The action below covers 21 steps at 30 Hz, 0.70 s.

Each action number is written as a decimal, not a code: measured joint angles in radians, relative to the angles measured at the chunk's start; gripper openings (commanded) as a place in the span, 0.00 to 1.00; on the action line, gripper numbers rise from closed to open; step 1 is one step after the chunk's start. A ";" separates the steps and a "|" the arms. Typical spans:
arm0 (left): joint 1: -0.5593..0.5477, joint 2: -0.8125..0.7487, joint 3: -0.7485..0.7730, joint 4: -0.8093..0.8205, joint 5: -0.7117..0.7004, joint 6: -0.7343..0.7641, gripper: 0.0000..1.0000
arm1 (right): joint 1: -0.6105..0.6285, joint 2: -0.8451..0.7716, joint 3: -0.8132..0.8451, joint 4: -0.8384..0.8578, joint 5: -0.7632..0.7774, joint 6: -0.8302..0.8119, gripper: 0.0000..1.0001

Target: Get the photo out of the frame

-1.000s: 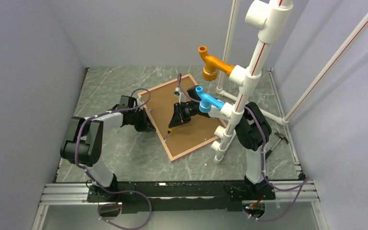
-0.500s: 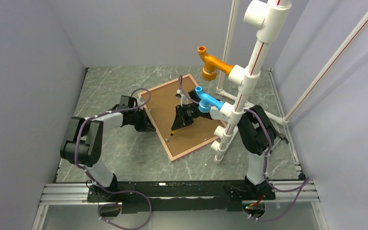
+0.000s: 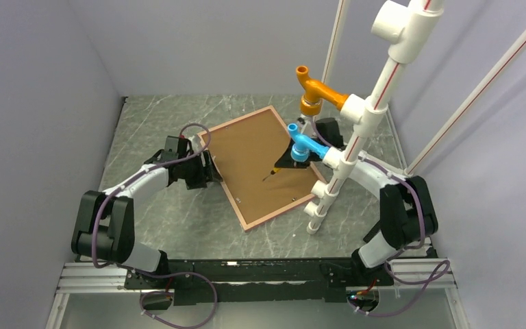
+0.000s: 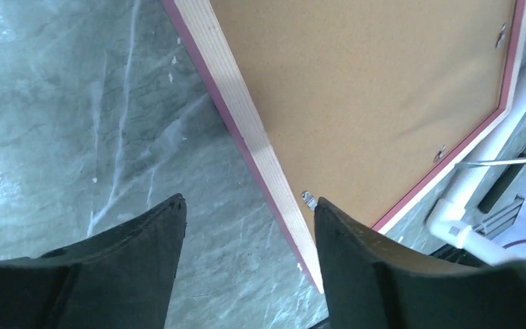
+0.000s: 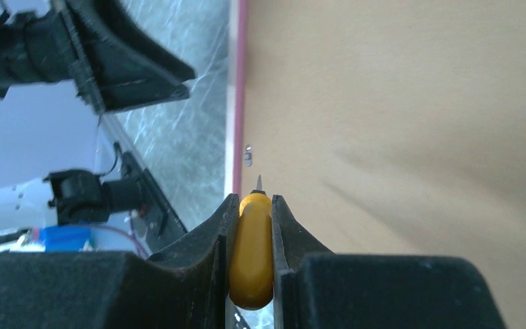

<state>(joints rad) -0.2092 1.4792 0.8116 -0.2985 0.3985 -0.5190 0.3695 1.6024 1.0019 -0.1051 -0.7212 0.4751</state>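
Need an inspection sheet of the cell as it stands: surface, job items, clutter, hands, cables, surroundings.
Surface: grey marbled table.
Job's things: frame lies face down, brown backing board in place; photo hidden.
Clutter: hammer on the table right of the frame.
Hands: left hand open at the frame's left edge; right hand shut on yellow-handled screwdriver, tip over the backing board.
Cables: purple cables along both arms.
Surroundings: white pipe rig with orange fitting and blue fitting; grey walls.

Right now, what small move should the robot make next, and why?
Probably carry the right pincer with its yellow screwdriver on to the right, away from the small metal clip; the frame lies face down with the backing board still in it.
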 measured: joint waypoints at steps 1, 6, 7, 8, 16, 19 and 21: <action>0.000 -0.016 0.000 -0.006 -0.011 0.004 0.85 | -0.015 -0.026 -0.008 -0.014 0.025 -0.004 0.00; 0.000 -0.042 0.002 -0.026 -0.063 -0.006 0.97 | -0.069 -0.112 -0.047 -0.074 0.107 -0.029 0.00; -0.001 -0.039 0.005 -0.035 -0.077 -0.019 0.96 | -0.075 -0.114 -0.047 -0.086 0.120 -0.031 0.00; -0.001 -0.031 0.015 -0.050 -0.095 -0.032 0.94 | -0.080 -0.114 -0.047 -0.097 0.134 -0.031 0.00; -0.002 0.073 0.050 -0.059 -0.180 -0.210 0.96 | -0.104 -0.171 -0.077 -0.172 0.259 -0.022 0.00; -0.004 0.117 0.070 -0.070 -0.193 -0.269 0.96 | -0.106 -0.224 -0.092 -0.193 0.294 -0.022 0.00; -0.010 0.131 0.092 -0.074 -0.212 -0.293 0.95 | -0.106 -0.256 -0.099 -0.203 0.304 -0.022 0.00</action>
<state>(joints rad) -0.2195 1.6104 0.9039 -0.3721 0.1867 -0.8116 0.2630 1.3464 0.9031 -0.3080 -0.4171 0.4534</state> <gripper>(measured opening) 0.961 0.197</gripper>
